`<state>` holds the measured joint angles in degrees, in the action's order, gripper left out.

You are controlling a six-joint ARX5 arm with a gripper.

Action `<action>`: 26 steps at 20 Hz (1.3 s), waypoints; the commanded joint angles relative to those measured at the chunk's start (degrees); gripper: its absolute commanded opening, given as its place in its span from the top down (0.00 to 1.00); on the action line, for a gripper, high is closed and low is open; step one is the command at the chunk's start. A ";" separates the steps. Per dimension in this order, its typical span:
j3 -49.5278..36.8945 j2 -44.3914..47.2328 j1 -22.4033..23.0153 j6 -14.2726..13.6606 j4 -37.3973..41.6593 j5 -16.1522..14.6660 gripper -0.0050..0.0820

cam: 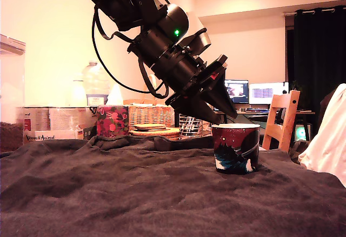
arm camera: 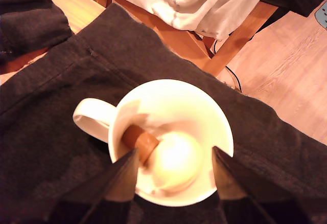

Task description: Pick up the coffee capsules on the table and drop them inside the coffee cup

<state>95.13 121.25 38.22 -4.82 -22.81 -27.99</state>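
Inside the coffee cup (arm camera: 171, 139), the brown capsule (arm camera: 139, 141) leans on the wall beside the cream capsule (arm camera: 176, 160). Your gripper (arm camera: 173, 175) hangs spread and empty just above; descend and a finger could clip the rim, tipping it.

Home room: wicker basket (cam: 150, 113), monitors (cam: 254, 92)
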 commanded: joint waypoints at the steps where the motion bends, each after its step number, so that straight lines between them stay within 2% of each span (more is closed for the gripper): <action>1: 0.59 1.97 0.15 -0.11 0.13 -0.02 0.47; 7: 0.68 1.55 0.15 -0.09 0.07 -0.17 0.48; 8: 0.68 1.18 0.15 -0.11 0.04 -0.26 0.51; 10: 0.70 0.28 0.15 -0.11 0.22 -0.61 0.62; 14: 0.79 -2.08 0.13 -0.15 0.35 -0.68 0.94; 15: 0.79 -2.71 0.04 -0.20 0.22 -0.68 0.97; 18: 0.79 -4.92 0.02 -1.66 0.04 -0.42 0.97; 22: 0.79 -8.09 -0.42 -1.73 -1.01 0.44 0.97; 25: 0.79 -10.08 -0.98 -2.38 -3.45 3.10 0.97; 26: 0.76 -10.67 -1.22 -3.74 -4.35 3.63 0.97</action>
<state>95.98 110.87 37.30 -7.25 -26.79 -24.73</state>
